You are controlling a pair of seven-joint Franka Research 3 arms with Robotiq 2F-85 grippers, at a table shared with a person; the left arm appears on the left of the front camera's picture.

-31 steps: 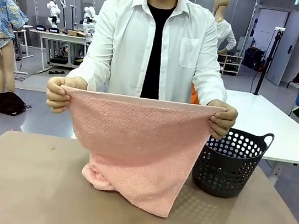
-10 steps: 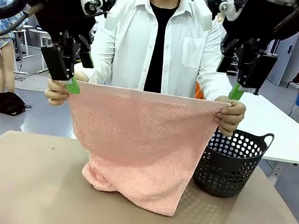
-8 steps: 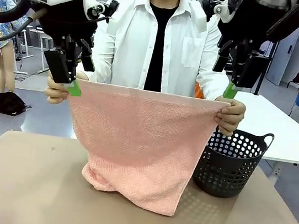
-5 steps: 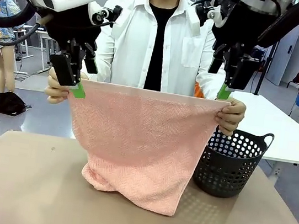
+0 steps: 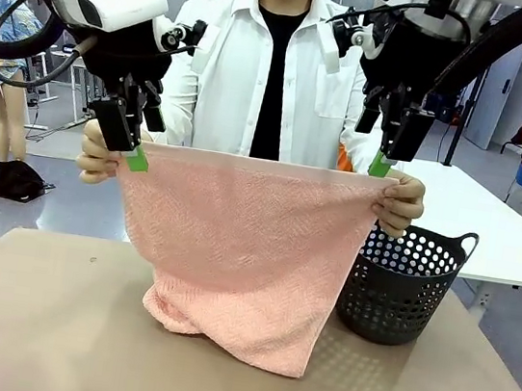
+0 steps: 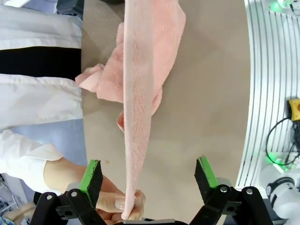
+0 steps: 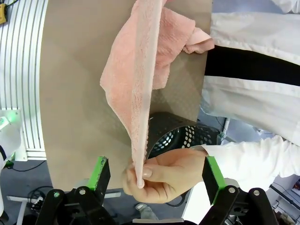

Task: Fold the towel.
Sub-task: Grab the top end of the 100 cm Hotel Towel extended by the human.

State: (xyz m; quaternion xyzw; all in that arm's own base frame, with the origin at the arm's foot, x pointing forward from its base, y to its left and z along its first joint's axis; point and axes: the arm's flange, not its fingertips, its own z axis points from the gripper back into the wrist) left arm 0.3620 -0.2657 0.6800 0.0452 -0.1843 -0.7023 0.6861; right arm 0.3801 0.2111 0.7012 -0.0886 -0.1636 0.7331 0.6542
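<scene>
Both arms are in the front view now; three seconds back only the right gripper's fingers showed, at the right edge. Left gripper has dropped onto the towel's top left corner. Right gripper has slid left over the last second and sits at the top right corner.

Both grippers are released, jaws wide, nothing grasped. In the left wrist view the left gripper straddles the towel edge, pads clear of the cloth. In the right wrist view the right gripper does the same around the towel edge.

The towel hangs upright at the far side of the table. Its top edge is taut and level, higher than three seconds ago. The person's hand on the left and the person's hand on the right still pinch the corners. The lower end is bunched on the table as before. The basket is unmoved, just right of the towel.
</scene>
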